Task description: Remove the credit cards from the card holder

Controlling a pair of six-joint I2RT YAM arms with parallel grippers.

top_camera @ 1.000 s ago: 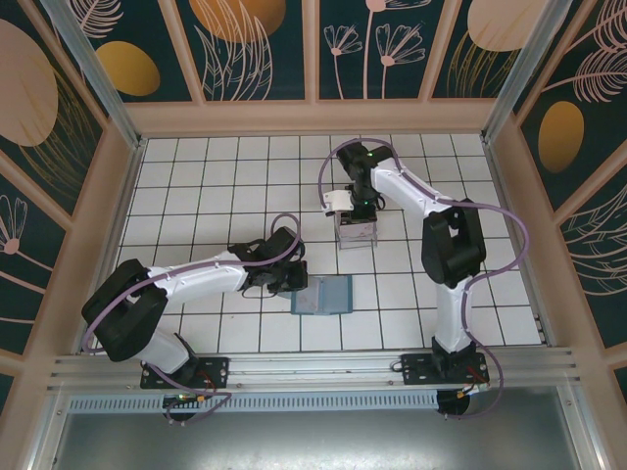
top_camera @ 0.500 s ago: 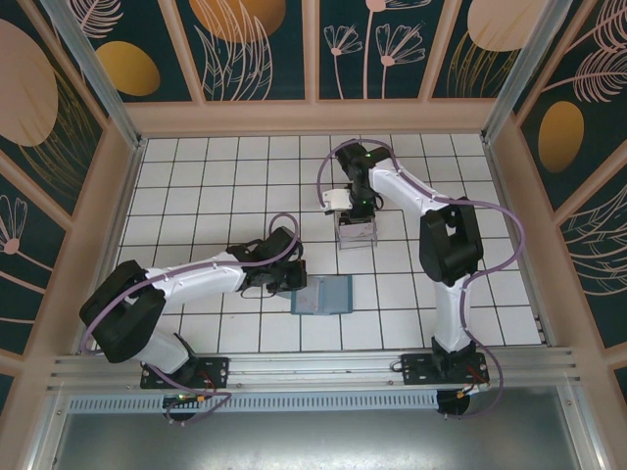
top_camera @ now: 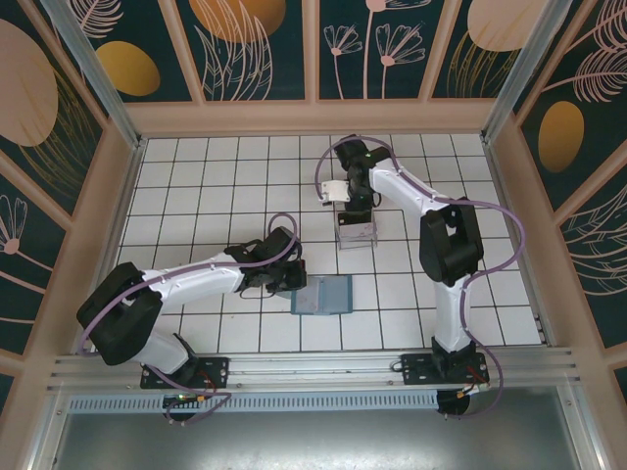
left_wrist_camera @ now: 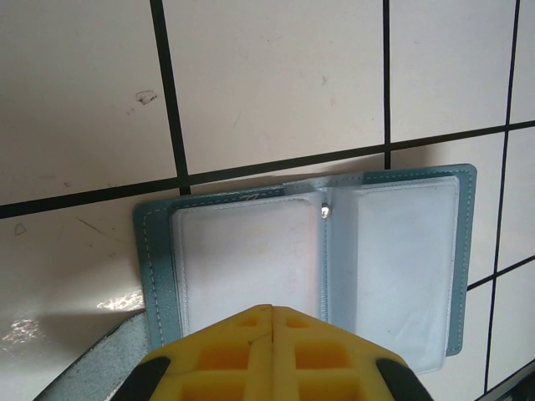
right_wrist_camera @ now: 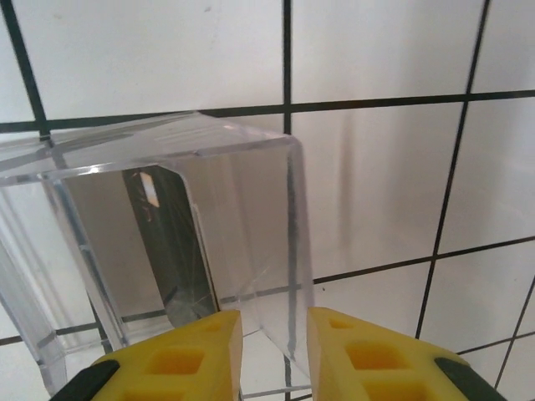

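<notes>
Card (right_wrist_camera: 171, 251) in tray (right_wrist_camera: 294, 217), right end effector (right_wrist_camera: 274, 347) released; next, reach the holder (left_wrist_camera: 401, 251) by the clenched left end effector (left_wrist_camera: 272, 322).

White-tiled worktop (top_camera: 196, 186) with dark grout lines — glossy, catching soft glare. Fenced by pale wooden framing (top_camera: 313, 117) and dark teal wall panels (top_camera: 260, 59) printed with orange discs and line-drawn leaves. Along the near edge, aluminium rail (top_camera: 313, 367).

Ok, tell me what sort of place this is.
Likely a robot lab test cell: left arm and right arm bolted to an aluminium rail, a white gridded tabletop, and decorative leaf-print wall panels boxing it in.
</notes>
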